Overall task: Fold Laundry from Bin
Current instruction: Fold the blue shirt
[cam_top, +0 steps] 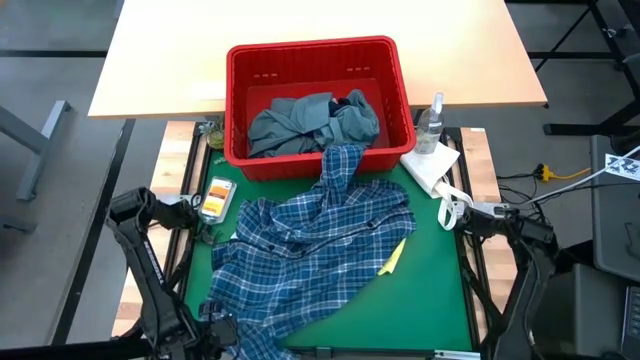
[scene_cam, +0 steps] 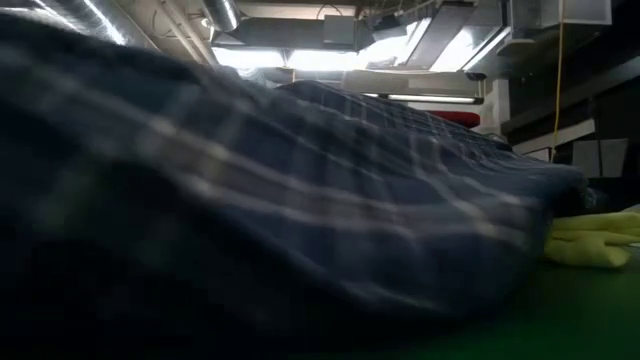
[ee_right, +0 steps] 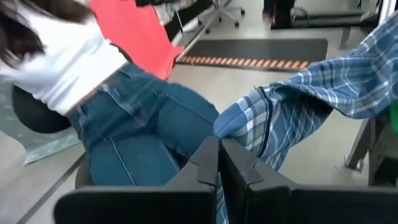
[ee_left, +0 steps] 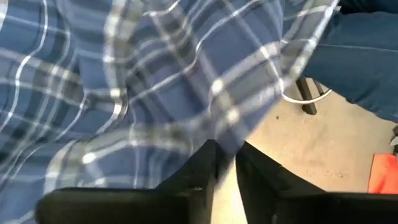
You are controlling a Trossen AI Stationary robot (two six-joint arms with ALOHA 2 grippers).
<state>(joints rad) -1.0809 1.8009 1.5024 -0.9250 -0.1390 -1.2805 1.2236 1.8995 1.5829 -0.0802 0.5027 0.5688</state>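
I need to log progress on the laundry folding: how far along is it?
Done: the plaid shirt is out of the bin, spread crumpled on the mat, one sleeve draped over the rim. In hand: left gripper at its hem. Left: folding it; grey-blue garment remains inside.

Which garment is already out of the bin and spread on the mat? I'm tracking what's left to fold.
The blue-white plaid shirt: it sprawls across the green mat, one end trailing over the red bin's rim, while the grey-blue garment lies bunched inside.
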